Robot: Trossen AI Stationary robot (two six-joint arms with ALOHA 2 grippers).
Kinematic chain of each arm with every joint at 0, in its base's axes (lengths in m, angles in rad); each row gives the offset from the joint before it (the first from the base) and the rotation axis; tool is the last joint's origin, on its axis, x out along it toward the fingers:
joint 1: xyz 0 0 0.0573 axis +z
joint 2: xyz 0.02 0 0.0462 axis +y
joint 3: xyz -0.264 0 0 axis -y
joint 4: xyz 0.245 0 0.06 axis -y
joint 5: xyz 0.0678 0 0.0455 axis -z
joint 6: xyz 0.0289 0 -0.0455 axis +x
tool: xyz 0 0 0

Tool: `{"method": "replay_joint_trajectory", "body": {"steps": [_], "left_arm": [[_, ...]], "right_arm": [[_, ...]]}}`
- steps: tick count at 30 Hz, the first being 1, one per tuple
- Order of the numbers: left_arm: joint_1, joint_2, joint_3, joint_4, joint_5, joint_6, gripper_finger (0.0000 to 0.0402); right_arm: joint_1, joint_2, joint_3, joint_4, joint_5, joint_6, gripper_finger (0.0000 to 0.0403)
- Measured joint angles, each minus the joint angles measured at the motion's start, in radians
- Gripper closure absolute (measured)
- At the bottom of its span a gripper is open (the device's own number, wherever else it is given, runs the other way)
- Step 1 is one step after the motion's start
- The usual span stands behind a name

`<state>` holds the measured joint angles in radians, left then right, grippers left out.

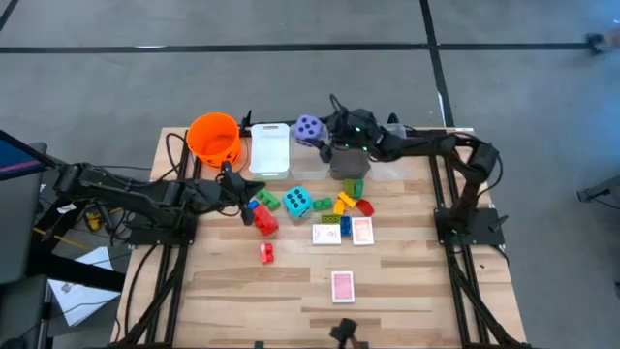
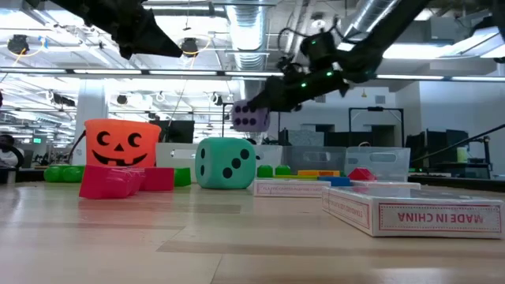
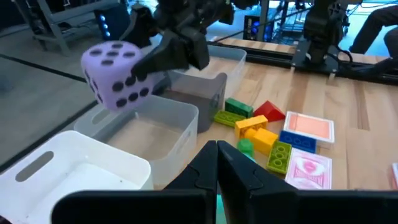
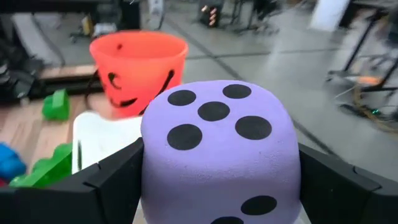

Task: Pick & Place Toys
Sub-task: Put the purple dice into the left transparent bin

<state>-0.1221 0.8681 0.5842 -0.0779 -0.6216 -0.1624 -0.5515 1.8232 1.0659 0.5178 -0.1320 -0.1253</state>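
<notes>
R gripper (image 1: 320,139) grips purple die (image 1: 308,128) above clear bin (image 1: 270,150). L gripper (image 1: 232,184) closed, empty. Card box (image 2: 414,211) reads "MADE IN CHINA", upside down.

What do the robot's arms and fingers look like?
Both arms are black, built from jointed tube-like links. The right arm has small green lights near its wrist. The left arm trails black cables. Each gripper has two flat, dark, wedge-shaped fingers.
</notes>
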Motion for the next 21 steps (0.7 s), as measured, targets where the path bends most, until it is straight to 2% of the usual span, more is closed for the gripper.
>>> {"method": "replay_joint_trajectory", "body": {"steps": [8, 21], "left_arm": [[0.012, 0.005, 0.000, 0.008, 0.000, 0.000, 0.0402], [0.012, 0.005, 0.000, 0.004, 0.000, 0.004, 0.0401]], "right_arm": [[-0.006, 0.113, 0.166, -0.103, -0.028, -0.040, 0.0057], [-0.030, 0.107, 0.174, -0.156, -0.027, -0.021, 0.0017]]}}
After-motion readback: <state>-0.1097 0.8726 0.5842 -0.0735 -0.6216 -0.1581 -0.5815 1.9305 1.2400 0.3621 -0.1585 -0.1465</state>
